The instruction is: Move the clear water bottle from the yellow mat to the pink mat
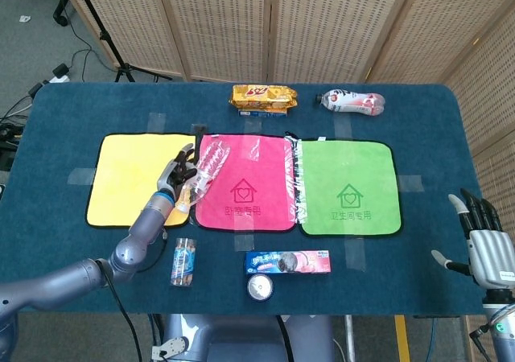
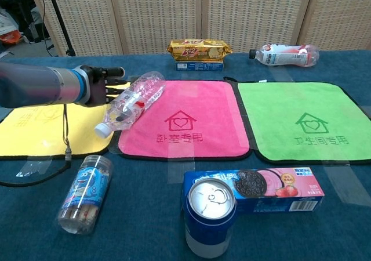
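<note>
The clear water bottle (image 1: 203, 174) (image 2: 132, 101) lies on its side across the seam between the yellow mat (image 1: 129, 177) (image 2: 35, 127) and the pink mat (image 1: 251, 191) (image 2: 185, 122). Its body is over the pink mat's left edge and its cap points toward the near left. My left hand (image 1: 175, 177) (image 2: 98, 87) is against the bottle's left side, fingers stretched out and touching it, not wrapped around it. My right hand (image 1: 483, 245) hovers at the table's near right corner, fingers spread and empty.
A green mat (image 1: 348, 187) lies right of the pink one. A biscuit pack (image 1: 264, 98) and a pink-labelled bottle (image 1: 352, 101) sit at the back. At the front are a snack tube (image 1: 184, 261), an Oreo box (image 1: 288, 261) and a can (image 1: 259, 288).
</note>
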Available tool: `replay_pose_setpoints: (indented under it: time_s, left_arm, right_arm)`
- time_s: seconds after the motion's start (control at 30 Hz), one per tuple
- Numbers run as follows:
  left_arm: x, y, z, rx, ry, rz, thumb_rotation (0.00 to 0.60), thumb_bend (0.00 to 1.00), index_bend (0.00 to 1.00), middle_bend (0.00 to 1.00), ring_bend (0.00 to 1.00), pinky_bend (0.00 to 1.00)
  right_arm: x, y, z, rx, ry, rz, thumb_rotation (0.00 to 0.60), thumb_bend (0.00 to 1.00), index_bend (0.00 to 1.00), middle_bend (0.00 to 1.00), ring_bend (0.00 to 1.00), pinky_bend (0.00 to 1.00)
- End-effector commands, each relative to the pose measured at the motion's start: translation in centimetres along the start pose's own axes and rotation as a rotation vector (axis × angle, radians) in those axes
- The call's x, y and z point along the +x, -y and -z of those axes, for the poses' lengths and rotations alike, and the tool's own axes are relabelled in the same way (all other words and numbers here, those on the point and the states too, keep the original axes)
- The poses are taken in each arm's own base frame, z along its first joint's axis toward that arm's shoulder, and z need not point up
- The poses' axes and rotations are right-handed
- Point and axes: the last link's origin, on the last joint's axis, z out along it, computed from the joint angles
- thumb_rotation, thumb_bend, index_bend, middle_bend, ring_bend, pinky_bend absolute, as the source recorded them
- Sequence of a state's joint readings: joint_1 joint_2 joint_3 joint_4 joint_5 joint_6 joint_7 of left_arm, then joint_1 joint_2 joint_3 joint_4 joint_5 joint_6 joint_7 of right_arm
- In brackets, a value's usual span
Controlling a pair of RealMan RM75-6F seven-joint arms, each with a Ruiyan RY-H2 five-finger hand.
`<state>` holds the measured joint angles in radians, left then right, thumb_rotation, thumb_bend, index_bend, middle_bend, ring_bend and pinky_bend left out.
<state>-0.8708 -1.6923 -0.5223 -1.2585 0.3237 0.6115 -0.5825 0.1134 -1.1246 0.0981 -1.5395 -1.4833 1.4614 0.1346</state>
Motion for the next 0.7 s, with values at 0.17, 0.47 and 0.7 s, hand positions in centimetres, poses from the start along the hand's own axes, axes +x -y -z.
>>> replay_pose_setpoints:
  time_s: [0.17,0.47,0.7]
  left_arm:
    - [-3.3,0.3,-0.3,-0.005,0.045,0.019,0.6,0.91,0.0,0.0,0.0,0.07]
    - [-8.4,0.8,-0.3,0.012,0.111,0.04,0.6,0.9,0.0,0.0,0.0,0.07]
    - [-6.7,-1.2,0.7,-0.055,0.079,0.035,0.6,0.94,0.0,0.0,0.0,0.06]
  right_arm:
    - [0.3,-0.3,-0.1,-0.008,-0.002,-0.012,0.6,0.0,0.0,0.0,0.0,0.0]
    - [0.3,-0.5,-0.2,-0.011,0.009,-0.019,0.6,0.0,0.0,0.0,0.0,0.0]
    - [0.3,-0.6,-0.2,-0.014,0.006,-0.018,0.6,0.0,0.0,0.0,0.0,0.0]
